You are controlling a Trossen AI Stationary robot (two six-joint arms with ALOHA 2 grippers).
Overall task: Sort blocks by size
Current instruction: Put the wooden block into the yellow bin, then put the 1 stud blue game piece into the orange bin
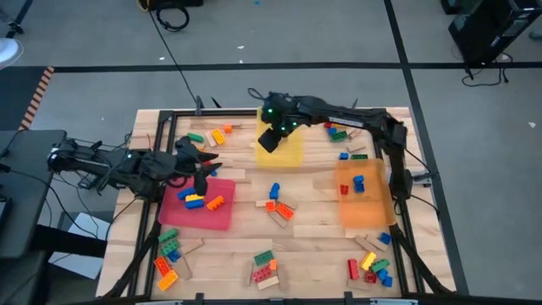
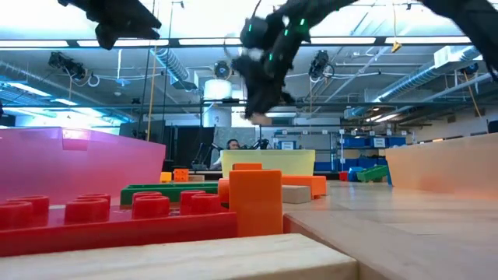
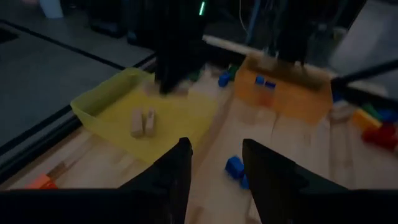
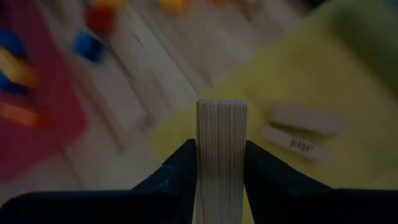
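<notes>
My right gripper hangs over the yellow tray at the table's far middle, shut on a tan wooden block. Two more tan blocks lie flat side by side on the tray's floor. My left gripper hovers open above the far edge of the red tray, which holds several bricks. Nothing is between its fingers; a blue brick lies on the table beyond them. Blue bricks lie in the orange tray at the right. My right gripper pinches the wooden block between its two fingers, one on each of the block's two opposite faces. The block's narrow grained side faces the camera and its free end sticks out past the fingertips. The fingers slant downward. The block is lifted clear above the yellow tray.
Loose coloured bricks and tan blocks lie in clusters: near left, near middle, near right, table middle, far left, far right. A black frame rail runs along the table's edges.
</notes>
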